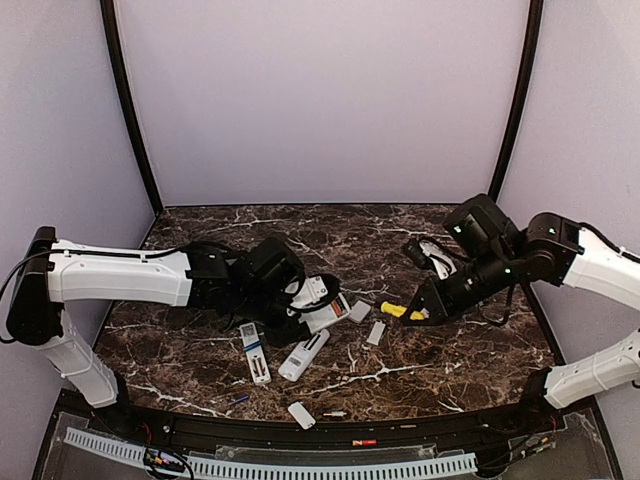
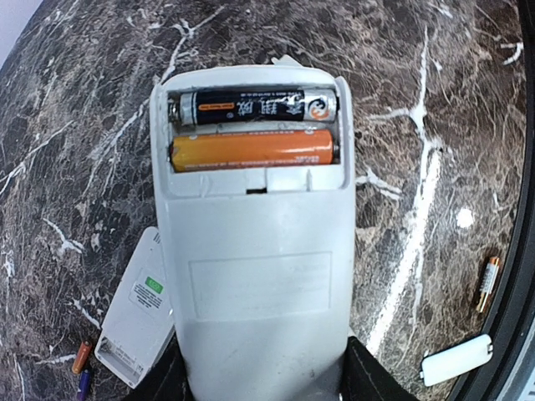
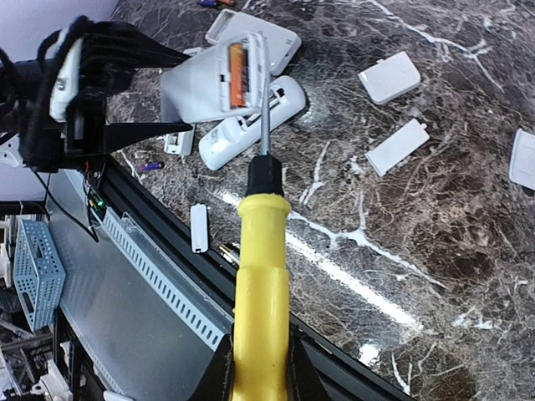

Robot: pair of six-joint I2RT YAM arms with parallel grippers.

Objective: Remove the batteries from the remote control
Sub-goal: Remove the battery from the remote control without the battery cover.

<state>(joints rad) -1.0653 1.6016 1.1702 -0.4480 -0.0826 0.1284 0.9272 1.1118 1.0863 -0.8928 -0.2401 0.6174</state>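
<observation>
the jaws of the left gripper (image 2: 263,383) are closed on the lower end of a white remote (image 2: 259,276), held back-side up in the centre of the left wrist view. its uncovered compartment, near the top of the frame, holds a black battery (image 2: 251,107) above an orange battery (image 2: 251,149). the right gripper (image 3: 259,369) clamps a yellow-handled screwdriver (image 3: 261,276), its tip still short of the compartment. a loose battery (image 2: 487,284) lies at the right edge on the marble table (image 2: 418,83).
</observation>
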